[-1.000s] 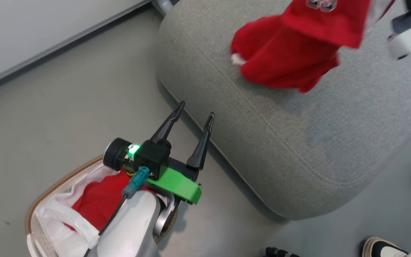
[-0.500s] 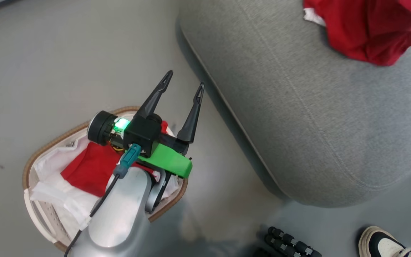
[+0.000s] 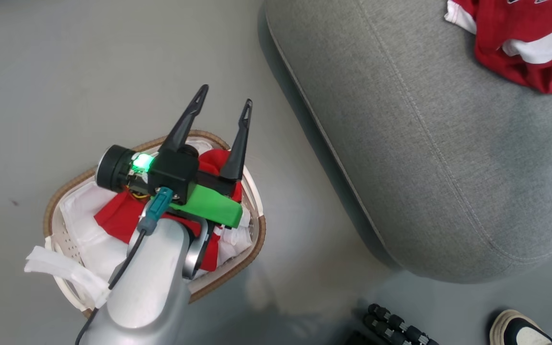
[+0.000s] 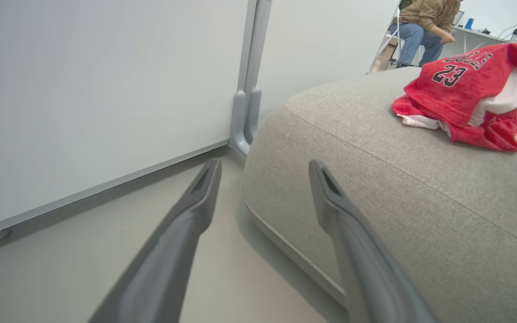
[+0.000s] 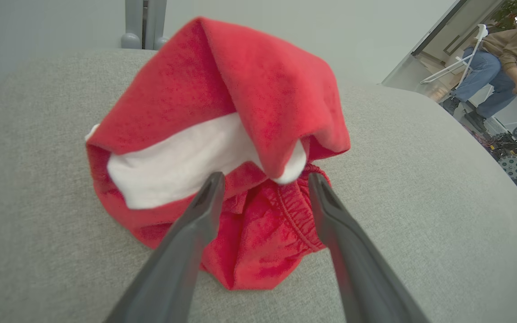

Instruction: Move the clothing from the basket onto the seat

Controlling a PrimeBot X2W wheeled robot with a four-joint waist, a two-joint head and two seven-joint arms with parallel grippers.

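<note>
One red garment (image 5: pixel 240 89) lies on the seat (image 3: pixel 424 143). My right hand (image 5: pixel 265 179) is spread just at it, pinching nothing. More red clothing (image 3: pixel 113 218) lies in the basket (image 3: pixel 260 225) beneath my left hand (image 3: pixel 224 96), which is spread and empty. Task partly done; the basket's share is left.

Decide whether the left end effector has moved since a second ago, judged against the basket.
Yes. The left end effector has drawn back from the seat edge to hang over the basket.

Red clothing (image 3: pixel 506 28) on grey seat (image 3: pixel 400 143); basket (image 3: pixel 258 225) on floor (image 3: pixel 65 72).
</note>
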